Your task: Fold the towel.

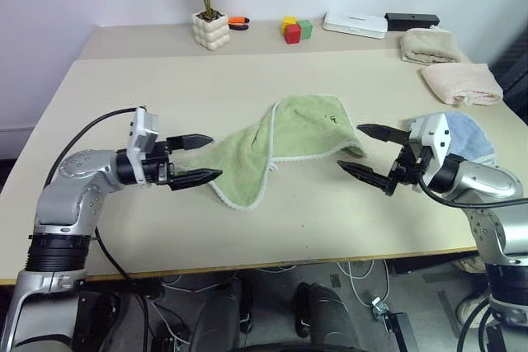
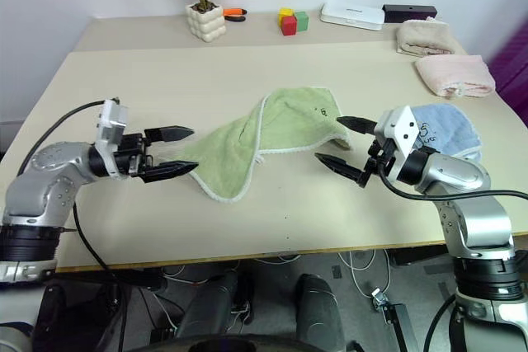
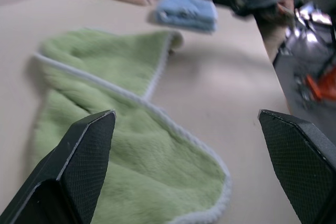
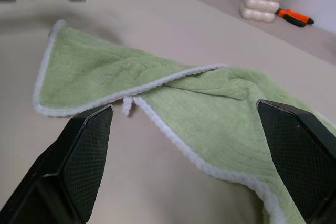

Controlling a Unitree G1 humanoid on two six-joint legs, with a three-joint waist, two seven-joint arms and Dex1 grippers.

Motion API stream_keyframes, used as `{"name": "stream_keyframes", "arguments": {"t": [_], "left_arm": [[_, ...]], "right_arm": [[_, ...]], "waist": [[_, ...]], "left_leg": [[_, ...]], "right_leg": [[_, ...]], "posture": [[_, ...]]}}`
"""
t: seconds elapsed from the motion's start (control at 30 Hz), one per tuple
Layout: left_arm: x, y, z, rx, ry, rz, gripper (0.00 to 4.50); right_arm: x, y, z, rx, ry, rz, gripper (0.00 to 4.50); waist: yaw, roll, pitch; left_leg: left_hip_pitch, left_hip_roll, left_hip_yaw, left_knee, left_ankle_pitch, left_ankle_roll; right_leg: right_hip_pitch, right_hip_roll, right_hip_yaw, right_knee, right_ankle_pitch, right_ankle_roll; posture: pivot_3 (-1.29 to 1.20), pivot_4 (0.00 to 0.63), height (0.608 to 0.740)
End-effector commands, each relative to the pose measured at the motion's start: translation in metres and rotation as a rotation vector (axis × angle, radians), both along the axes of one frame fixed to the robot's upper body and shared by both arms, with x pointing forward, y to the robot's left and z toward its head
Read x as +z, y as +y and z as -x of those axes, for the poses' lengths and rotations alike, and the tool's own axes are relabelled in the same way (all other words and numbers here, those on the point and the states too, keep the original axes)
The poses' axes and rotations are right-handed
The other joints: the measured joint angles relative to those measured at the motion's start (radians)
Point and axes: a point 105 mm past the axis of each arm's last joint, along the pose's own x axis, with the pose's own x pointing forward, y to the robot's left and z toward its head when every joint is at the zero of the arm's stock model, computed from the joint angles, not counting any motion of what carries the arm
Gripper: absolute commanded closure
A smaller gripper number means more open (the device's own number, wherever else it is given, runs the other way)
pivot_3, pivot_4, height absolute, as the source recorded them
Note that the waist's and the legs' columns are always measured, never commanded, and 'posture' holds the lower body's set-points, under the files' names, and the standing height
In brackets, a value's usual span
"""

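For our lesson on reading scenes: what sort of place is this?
Probably an office or lab workspace: a plain table with loose cables beneath, a potted plant and toy blocks near the wall.

No text can be read; the dark mark on the towel (image 1: pixel 290 144) is too small to read.
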Motion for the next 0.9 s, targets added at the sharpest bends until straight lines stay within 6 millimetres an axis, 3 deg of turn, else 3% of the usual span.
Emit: {"name": "stream_keyframes", "arguments": {"t": [0.03, 0.13, 0.23, 0.37, 0.57, 0.73, 0.9], "left_arm": [[-0.005, -0.013, 0.011, -0.091, -0.026, -0.086, 0.0], [-0.002, -0.03, 0.015, -0.149, -0.121, -0.137, 0.0], [-0.006, -0.031, 0.007, -0.157, -0.234, -0.263, 0.0], [-0.002, -0.046, 0.013, -0.211, -0.231, -0.2, 0.0], [-0.018, -0.048, 0.01, -0.177, -0.229, -0.276, 0.0], [-0.032, -0.038, 0.012, -0.155, -0.227, -0.36, 0.0], [-0.04, -0.045, 0.012, -0.103, -0.218, -0.363, 0.0]], "right_arm": [[0.017, 0.003, -0.001, 0.005, -0.077, -0.009, 0.03], [0.017, 0.005, -0.003, -0.001, -0.093, -0.02, 0.03], [0.017, 0.009, -0.005, -0.008, -0.107, -0.035, 0.03], [0.017, 0.013, -0.009, -0.013, -0.126, -0.051, 0.03], [0.02, 0.026, -0.014, 0.012, -0.158, -0.094, 0.03], [0.024, 0.048, -0.017, 0.048, -0.173, -0.12, 0.03], [0.027, 0.053, -0.015, 0.086, -0.195, -0.141, 0.03]], "waist": [[-0.001, 0.0, 0.0], [0.001, 0.0, 0.0], [0.002, 0.0, 0.0], [-0.001, 0.0, 0.0], [0.0, 0.0, 0.0], [0.0, 0.0, 0.0], [0.0, 0.0, 0.0]], "left_leg": [[0.0, 0.0, 0.0, 0.0, 0.0, 0.0], [0.0, 0.0, 0.0, 0.0, 0.0, 0.0], [0.0, 0.0, 0.0, 0.0, 0.0, 0.0], [-0.001, 0.0, 0.0, 0.0, 0.0, 0.0], [0.0, 0.0, 0.0, 0.0, 0.001, 0.002], [0.0, 0.0, 0.0, 0.0, 0.001, 0.003], [0.0, 0.0, 0.0, 0.0, 0.001, 0.002]], "right_leg": [[0.0, 0.0, 0.0, 0.0, 0.0, 0.0], [0.0, 0.0, 0.0, 0.0, 0.0, 0.0], [0.0, 0.0, 0.0, 0.0, 0.0, 0.0], [-0.001, 0.0, 0.0, 0.0, 0.0, 0.0], [-0.001, 0.001, 0.0, 0.0, 0.0, 0.0], [-0.001, 0.001, 0.0, 0.0, 0.0, 0.0], [-0.001, 0.0, 0.0, 0.0, 0.0, 0.0]], "posture": [[0.0, 0.15, 0.74], [0.0, 0.15, 0.74], [0.0, 0.15, 0.74], [0.0, 0.15, 0.74], [0.0, 0.15, 0.74], [0.0, 0.15, 0.74], [0.0, 0.15, 0.74]]}}
